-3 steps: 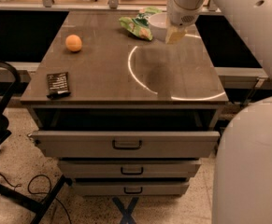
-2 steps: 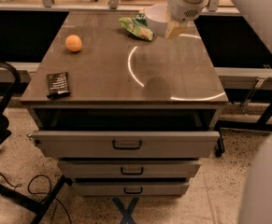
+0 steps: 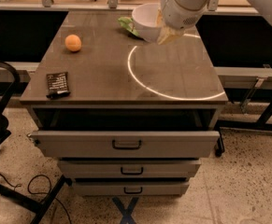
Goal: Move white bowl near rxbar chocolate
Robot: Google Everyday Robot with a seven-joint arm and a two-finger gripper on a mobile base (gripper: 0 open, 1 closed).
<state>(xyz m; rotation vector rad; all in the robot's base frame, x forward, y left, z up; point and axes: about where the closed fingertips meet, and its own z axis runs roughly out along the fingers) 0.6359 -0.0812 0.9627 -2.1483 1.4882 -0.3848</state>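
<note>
High front view, jaws near top

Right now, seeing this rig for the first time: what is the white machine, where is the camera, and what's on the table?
The white machine is a robot's single arm, reaching in from the upper right. One camera looks down on the drawer cabinet from its front. The gripper clamps the rim of the white bowl, at the back, by a green snack bag. An orange sits back left; the rxbar chocolate lies at the front left edge.
</note>
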